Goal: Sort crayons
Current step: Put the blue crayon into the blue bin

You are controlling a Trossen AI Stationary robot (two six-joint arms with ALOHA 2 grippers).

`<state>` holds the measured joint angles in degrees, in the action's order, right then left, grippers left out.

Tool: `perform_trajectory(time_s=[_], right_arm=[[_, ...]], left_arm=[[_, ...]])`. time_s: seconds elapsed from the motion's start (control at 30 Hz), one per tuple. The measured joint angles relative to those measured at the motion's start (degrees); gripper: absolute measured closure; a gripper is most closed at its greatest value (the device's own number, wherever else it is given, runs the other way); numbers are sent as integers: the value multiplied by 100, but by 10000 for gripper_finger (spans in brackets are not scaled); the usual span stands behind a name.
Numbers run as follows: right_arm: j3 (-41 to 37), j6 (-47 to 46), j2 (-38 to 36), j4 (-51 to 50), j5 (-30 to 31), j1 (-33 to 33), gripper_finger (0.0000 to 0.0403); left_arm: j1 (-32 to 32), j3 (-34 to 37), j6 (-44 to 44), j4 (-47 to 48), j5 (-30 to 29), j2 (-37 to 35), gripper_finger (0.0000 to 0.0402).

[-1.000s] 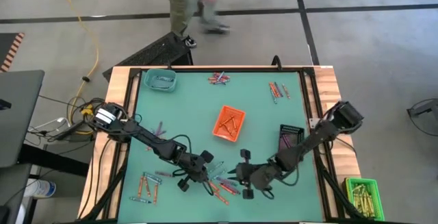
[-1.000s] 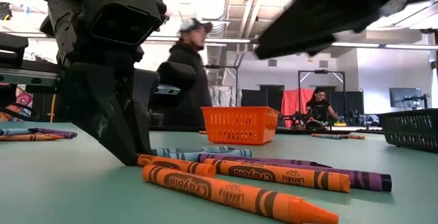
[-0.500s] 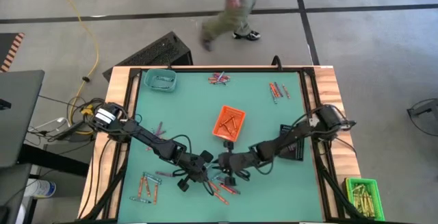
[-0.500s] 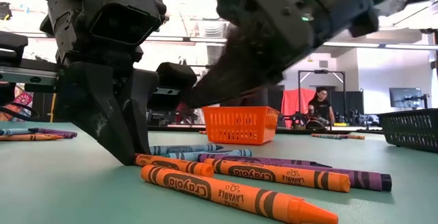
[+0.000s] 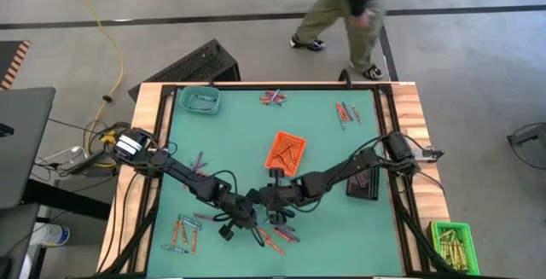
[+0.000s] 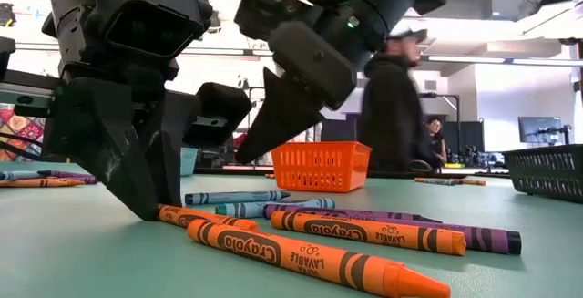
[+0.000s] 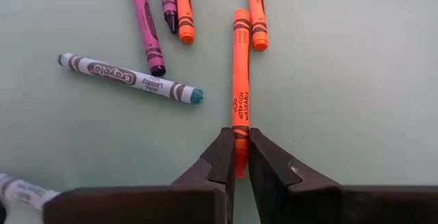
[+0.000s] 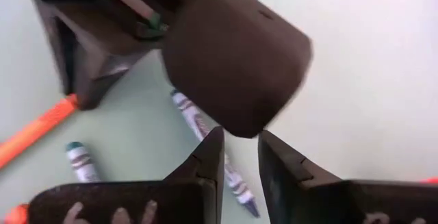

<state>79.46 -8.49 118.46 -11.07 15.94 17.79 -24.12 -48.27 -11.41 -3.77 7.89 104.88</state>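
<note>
Crayons in orange, blue-grey and purple lie loose on the green table, the nearest bunch [image 5: 277, 232] by the near edge. My left gripper [image 5: 253, 225] is down at the table there, shut on an orange crayon [image 7: 240, 80]. My right gripper [image 5: 264, 202] hangs above the table close beside it, on its far right. The right fingers [image 8: 241, 148] stand a narrow gap apart with nothing between them. A blue-grey crayon [image 8: 195, 121] lies on the table under them. My left gripper pinches the orange crayon by its near end [image 7: 239, 136] between its two fingers. The fingers slant down from the table's left and lie along the crayon. The crayon lies flat on the table, and in the low view the fingertips [image 6: 146, 209] touch down at its end [image 6: 173, 215].
An orange tray [image 5: 286, 153] stands mid-table, a teal tray [image 5: 200, 100] at the far left, and a black tray [image 5: 363, 181] at the right. More crayon groups [image 5: 273, 98] [image 5: 345, 111] [image 5: 182, 232] lie about. A green bin [image 5: 450, 241] sits off the near right corner. A person [image 5: 354, 10] walks beyond the far edge.
My right gripper has swung toward the table's left, over the crayons, and now hangs close to my left gripper. The orange crayon in my left gripper has slid a little toward the table's left. The person has walked to the right.
</note>
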Motion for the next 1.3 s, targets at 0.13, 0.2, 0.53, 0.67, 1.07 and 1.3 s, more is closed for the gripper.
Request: perform_trajectory(time_s=[0.13,0.2,0.53,0.67,1.07,1.3], right_arm=[[53,-4,-1,-50,-339,-78,306],[53,-2,1,-104,-364,-100,292],[53,526,1,0,-622,-96,247],[142,865,1,19,-729,-104,259],[611,1192,580,-602,-1066,-258,267],[1470,1255,1166,-1759,-1289,-212,295]], left_arm=[[-25,0,75,-1,25,0,340],[-59,0,80,-4,20,-1,320],[-296,33,216,651,40,-858,250],[-446,28,456,1271,-110,-1330,249],[-980,7,979,2031,-1032,-2047,248],[-1075,7,1125,2078,-1190,-2049,248]])
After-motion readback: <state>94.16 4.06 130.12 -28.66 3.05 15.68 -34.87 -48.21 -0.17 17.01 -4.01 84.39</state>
